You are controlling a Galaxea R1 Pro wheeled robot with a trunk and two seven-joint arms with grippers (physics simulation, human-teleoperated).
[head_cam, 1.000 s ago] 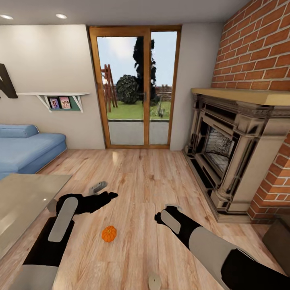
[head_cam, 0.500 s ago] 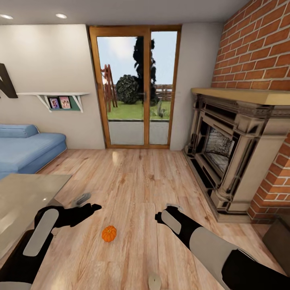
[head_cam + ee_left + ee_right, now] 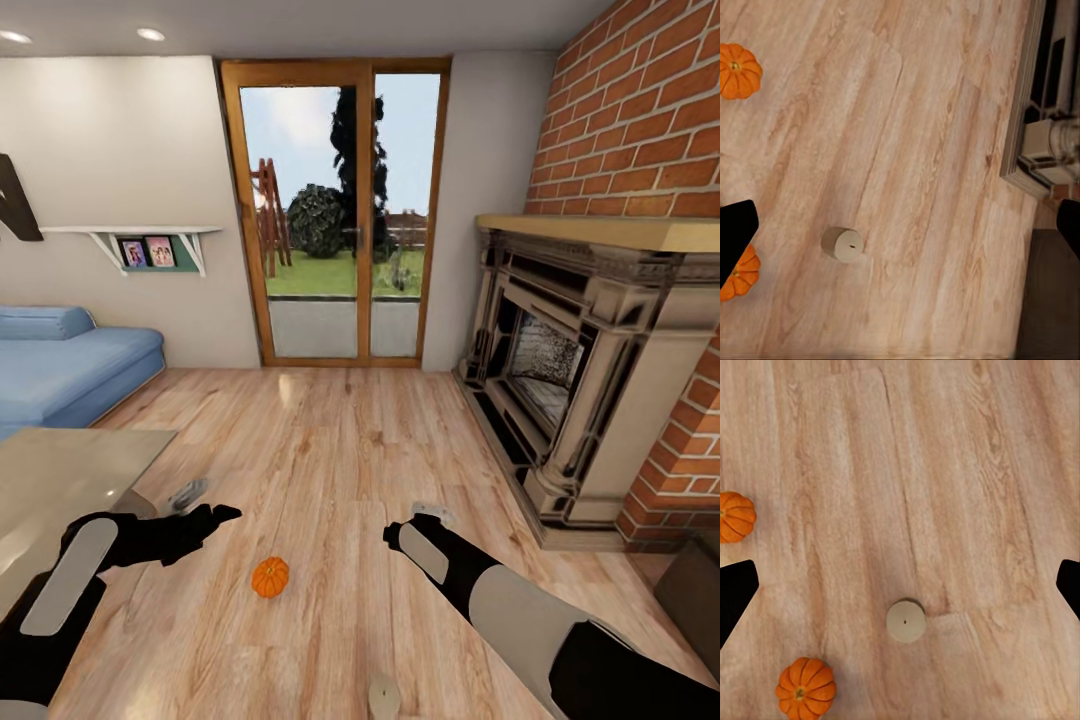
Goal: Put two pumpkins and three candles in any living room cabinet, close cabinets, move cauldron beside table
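While both my arms hang over the plank floor, my left gripper and my right gripper carry nothing, and in each wrist view the two dark fingertips stand wide apart at the edges, so I judge both released. One pumpkin lies on the floor between my two grippers, a little nearer to me than their tips. A candle stands on the floor close under my right forearm; my right wrist view looks straight down on it, with a pumpkin near it. I think the pumpkin is light and stiff, but round and ribbed, so it can roll; I should grasp it across its widest part. The candle looks smooth and small, so I would take it by its sides.
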